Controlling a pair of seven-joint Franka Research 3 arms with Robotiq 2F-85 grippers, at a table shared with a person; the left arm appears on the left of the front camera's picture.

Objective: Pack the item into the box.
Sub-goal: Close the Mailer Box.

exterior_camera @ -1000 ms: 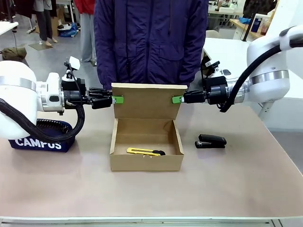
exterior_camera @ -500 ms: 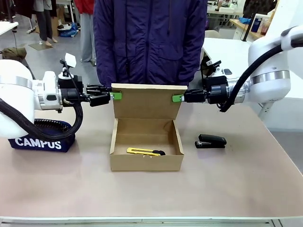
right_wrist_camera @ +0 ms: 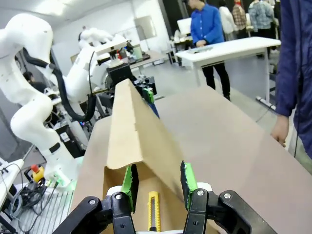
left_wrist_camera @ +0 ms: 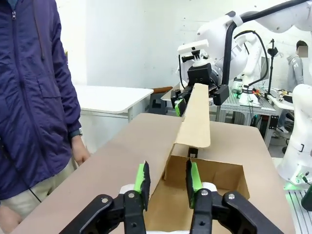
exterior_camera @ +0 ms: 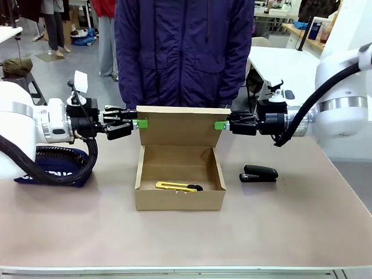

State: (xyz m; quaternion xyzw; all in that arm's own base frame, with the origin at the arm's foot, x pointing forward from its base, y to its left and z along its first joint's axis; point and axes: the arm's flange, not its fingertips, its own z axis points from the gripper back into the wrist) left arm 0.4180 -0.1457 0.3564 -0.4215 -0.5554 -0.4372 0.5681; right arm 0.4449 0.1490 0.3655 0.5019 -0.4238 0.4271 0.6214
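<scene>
Symmetrically, left gripper (exterior_camera: 138,123) and right gripper (exterior_camera: 219,125) stood at opposite ends of the upright lid (exterior_camera: 181,125).
Both sets of jaws were parted by a visible gap, green pads (left_wrist_camera: 142,178) level with the lid's end edges; the left gripped the lid, and contact at the right could not be determined. The yellow utility knife (exterior_camera: 174,186) lay flat inside the box (exterior_camera: 180,200), below and between the two grippers.
</scene>
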